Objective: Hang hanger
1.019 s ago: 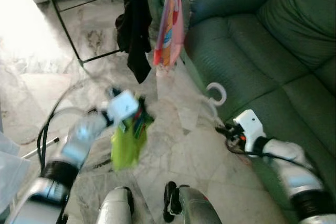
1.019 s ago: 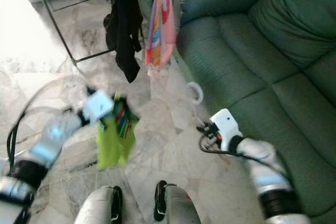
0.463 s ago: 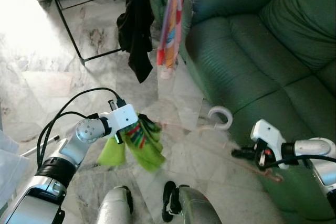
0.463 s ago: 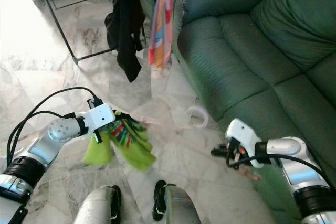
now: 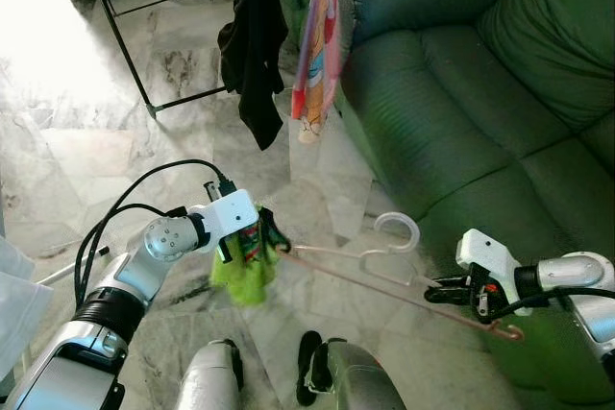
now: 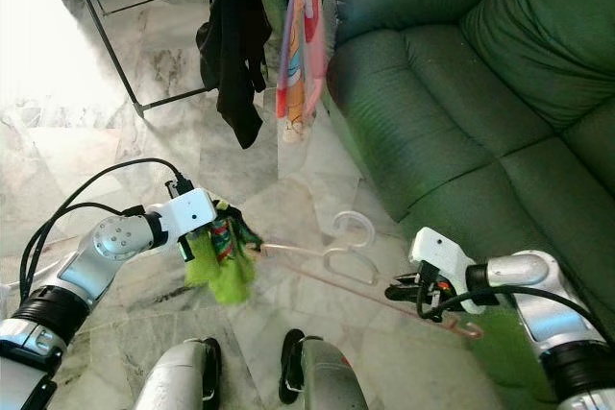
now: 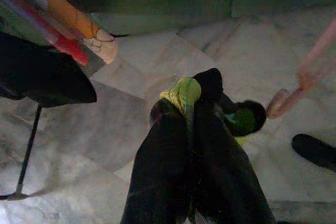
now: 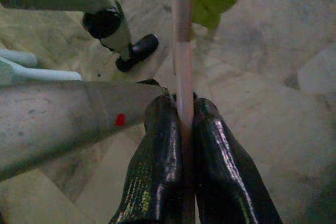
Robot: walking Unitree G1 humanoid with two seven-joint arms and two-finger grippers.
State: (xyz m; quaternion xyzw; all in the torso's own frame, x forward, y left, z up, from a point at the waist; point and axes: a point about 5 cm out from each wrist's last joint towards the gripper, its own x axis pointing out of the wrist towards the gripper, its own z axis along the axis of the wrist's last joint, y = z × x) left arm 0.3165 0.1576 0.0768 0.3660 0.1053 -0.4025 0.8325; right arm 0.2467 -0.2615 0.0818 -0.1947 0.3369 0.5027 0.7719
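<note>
Marble floor (image 5: pixel 86 141) beside the green sofa (image 5: pixel 480 93): my right jaws (image 5: pixel 434 287) clamp the pink hanger (image 5: pixel 384 276), left jaws (image 5: pixel 261 235) clamp the lime garment (image 5: pixel 245 271). Dressing step; next, thread the hanger's arm inside.

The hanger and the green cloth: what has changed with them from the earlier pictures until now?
The right hand has drawn back toward the sofa, still clamped on the pink hanger. The hanger now lies stretched between the two hands, with its hook up. The green cloth, swinging before, now hangs bunched under the left hand, which still grips it. The black garment and the colourful garment hang as before.
</note>
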